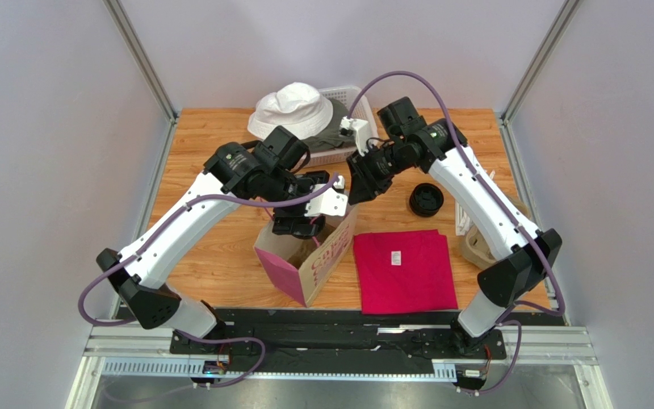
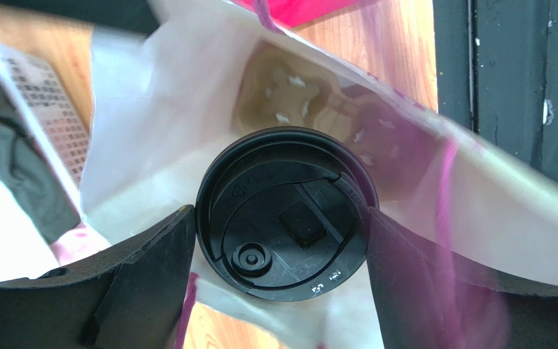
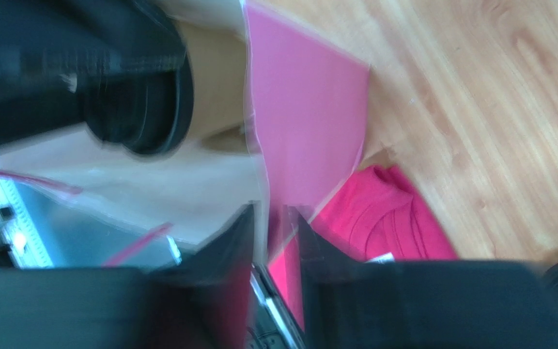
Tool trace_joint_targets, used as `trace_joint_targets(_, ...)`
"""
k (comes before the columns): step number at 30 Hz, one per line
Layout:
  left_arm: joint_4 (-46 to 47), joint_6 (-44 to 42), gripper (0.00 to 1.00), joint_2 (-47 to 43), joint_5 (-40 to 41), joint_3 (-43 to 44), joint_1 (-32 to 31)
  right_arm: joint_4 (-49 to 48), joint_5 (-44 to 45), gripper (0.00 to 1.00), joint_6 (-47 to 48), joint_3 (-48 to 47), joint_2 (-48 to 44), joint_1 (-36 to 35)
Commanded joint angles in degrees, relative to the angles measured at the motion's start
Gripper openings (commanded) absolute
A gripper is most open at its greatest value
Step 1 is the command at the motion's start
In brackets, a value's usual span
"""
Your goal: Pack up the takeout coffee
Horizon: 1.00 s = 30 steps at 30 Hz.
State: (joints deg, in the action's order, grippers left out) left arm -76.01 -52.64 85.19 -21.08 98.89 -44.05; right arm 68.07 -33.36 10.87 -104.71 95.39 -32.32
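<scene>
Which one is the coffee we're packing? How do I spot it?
Find the pink paper bag on the wooden table. The takeout coffee is in its open mouth, held by the left end effector. Its black lid caps a tan cup; the loose lids nearby cap nothing.

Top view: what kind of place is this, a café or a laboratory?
Probably a robot lab cell, not a café: two arms mounted on a rail at a wooden table, bare grey walls close around it, and unrelated props, a hat and a shirt.

left tool (image 2: 280,222) | fingers touching both sides of takeout coffee (image 2: 289,211) lid; white-lined bag (image 2: 144,123) around it
</scene>
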Motion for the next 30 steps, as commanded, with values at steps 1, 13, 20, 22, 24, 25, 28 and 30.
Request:
trace_joint_targets(1,0.51,-2.47,0.28,-3.62,-1.86,-0.63,0.46,6.72,-4.16,0.56,3.96,-1.37,-3.29,1.11)
trace_joint_targets(13,-1.69,-2.20,0.27,-3.62,-3.88,-0.45,0.46,-6.72,-4.33,0.77,14.61,-14.91,8.13,1.03)
trace_joint_targets(20,-1.34,-1.06,0.27,-3.98,-3.44,-1.24,0.46,-7.26,-8.82,0.74,15.41,-17.64,11.39,-2.49)
trace_joint_targets(22,-0.90,-1.06,0.27,-4.33,-3.09,-1.86,0.46,-6.99,-8.74,0.70,15.58,-15.80,11.04,-3.45)
trace_joint_targets(24,-0.72,-1.41,0.27,-4.59,-3.00,-2.04,0.46,-6.99,-7.16,0.61,16.19,-14.48,10.69,-3.98)
trace_joint_targets(25,-0.81,-1.50,0.27,-4.59,-3.09,-2.04,0.46,-7.08,-6.72,0.57,16.20,-13.08,10.60,-4.07)
trace_joint_targets(28,-1.51,-2.46,0.27,-4.77,-3.53,-1.86,0.46,-7.17,-4.26,0.35,14.62,-12.54,11.04,-3.98)
trace_joint_targets(30,-2.04,-2.82,0.27,-4.51,-4.05,-1.60,0.46,-6.99,-2.50,0.13,12.69,-12.63,11.13,-4.07)
